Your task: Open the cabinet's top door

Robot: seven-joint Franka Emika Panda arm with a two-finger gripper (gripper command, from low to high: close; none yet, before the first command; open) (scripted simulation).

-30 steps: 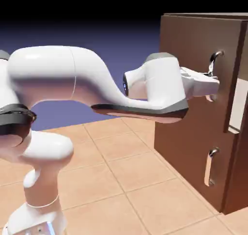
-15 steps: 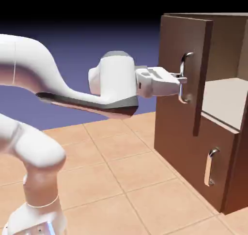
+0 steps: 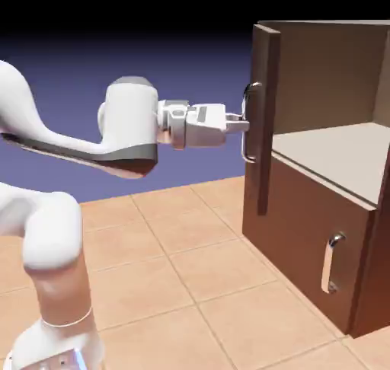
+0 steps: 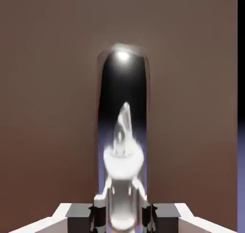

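The dark brown cabinet (image 3: 320, 208) stands at the exterior view's right. Its top door (image 3: 265, 117) is swung far out and shows nearly edge-on, baring the pale shelf (image 3: 335, 155) inside. My gripper (image 3: 241, 123) is shut on the top door's handle (image 3: 248, 121), a curved silver bar, reaching it from the left. In the hand view the silver handle (image 4: 123, 131) fills the middle between my grey fingertips (image 4: 99, 213), with the door's brown wood (image 4: 48, 107) behind it.
Below the shelf sits the shorter brown panel (image 3: 316, 247), closed, with its small silver handle (image 3: 330, 263). The tan tiled floor (image 3: 190, 277) spreads in front of the cabinet. My white arm (image 3: 68, 140) stretches in from the left.
The arm has pulled back to the left with the handle in its grip. The top door has swung from slightly ajar to wide open, uncovering the shelf.
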